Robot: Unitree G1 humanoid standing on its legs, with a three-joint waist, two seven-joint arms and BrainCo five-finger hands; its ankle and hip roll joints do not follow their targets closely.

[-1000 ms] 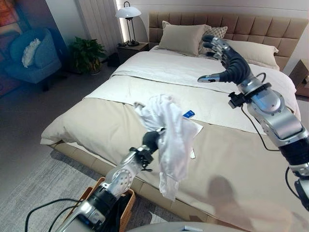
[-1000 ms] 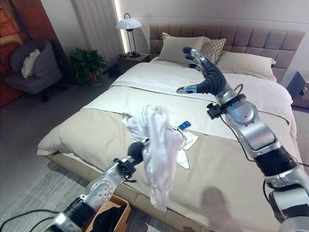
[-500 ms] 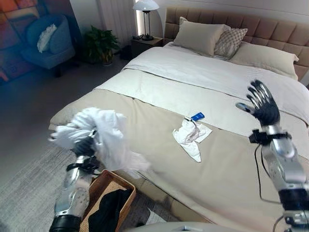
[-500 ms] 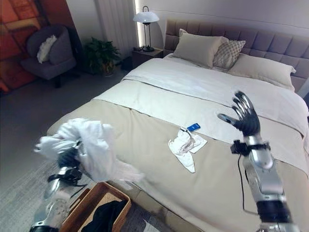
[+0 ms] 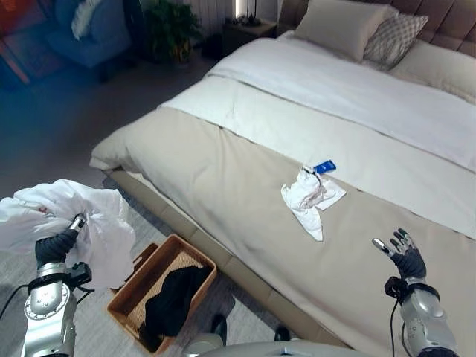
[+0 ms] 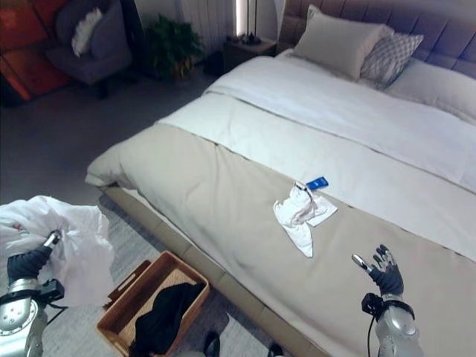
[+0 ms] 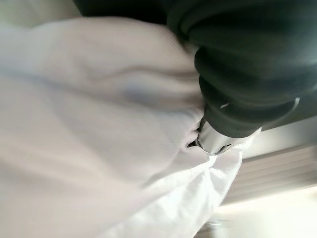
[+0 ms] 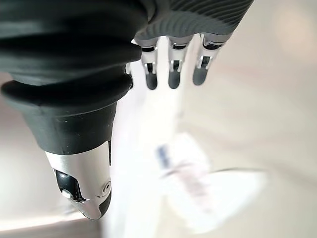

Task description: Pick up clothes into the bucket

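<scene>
Swinging the white garment [image 5: 71, 223] off the bed is what my last second went to: in the left eye view it now hangs bunched from my left hand [image 5: 58, 245], out over the floor and just beside the wicker basket [image 5: 126, 297], no longer above the mattress. The basket, which I take as the bucket, already holds a dark piece of clothing [image 5: 169, 301]. My head has tipped down too, so the bed [image 5: 223, 171] sits higher in the picture; that is the camera, not the bed.

From the right eye view, the second white garment [image 6: 299, 216] lies on the beige cover next to a small blue object [image 6: 317, 182], well apart from both hands. My right hand [image 6: 383, 271] has dropped from up by the pillows to low over the near edge of the bed, fingers spread and empty.

Looking along the left wrist, white cloth wraps over the hand [image 7: 218, 134], bunched tight against it; I read that as a closed hold on the fabric.

Along the right wrist, straight fingers [image 8: 171, 74] point over the blurred cloth on the bed.

By my judgement the cloth needs bringing over the basket mouth before I let go
</scene>
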